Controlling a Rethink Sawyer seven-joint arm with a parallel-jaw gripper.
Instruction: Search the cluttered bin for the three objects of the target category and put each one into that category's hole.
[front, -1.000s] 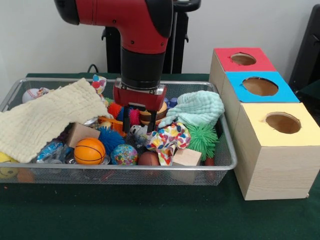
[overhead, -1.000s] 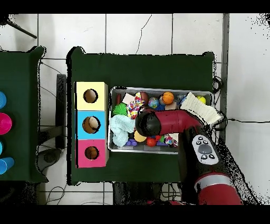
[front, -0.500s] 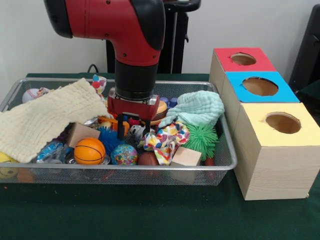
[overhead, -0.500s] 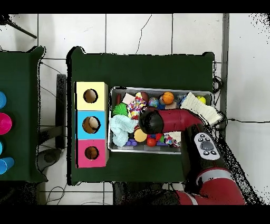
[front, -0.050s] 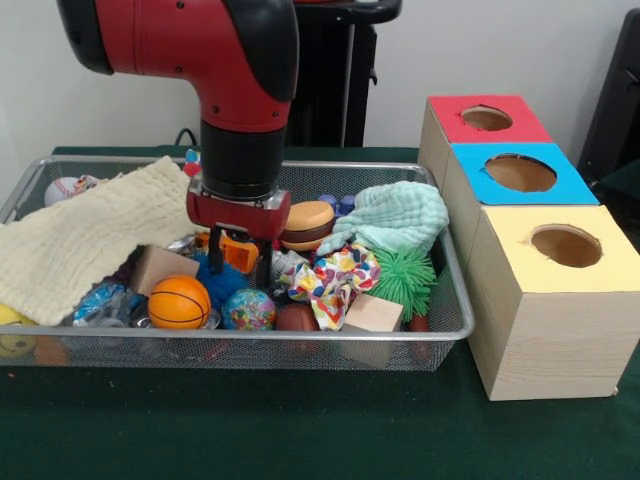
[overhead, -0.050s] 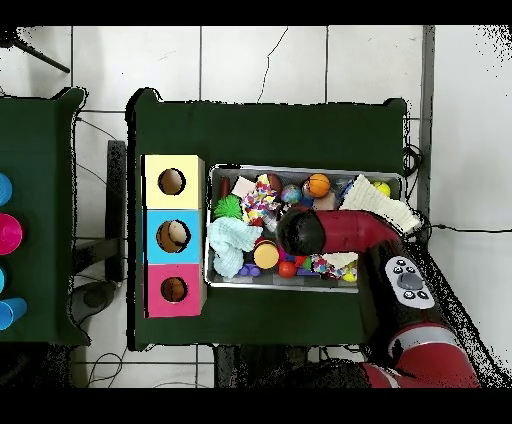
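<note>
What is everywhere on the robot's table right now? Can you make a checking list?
Surface: green cloth table, a wire bin and three boxes on it.
Job's things: red-topped box, blue-topped box and yellow-topped box, each with a round hole; which toys are the targets cannot be told.
Clutter: cream towel, mint cloth, orange ball, green spiky ball, toy burger, wooden block, colourful patterned cloth, baseball.
Claw: claw down among the toys; open.
Cables: dark cable on the floor beside the table.
Surroundings: tiled floor, second green table with coloured cups.
</note>
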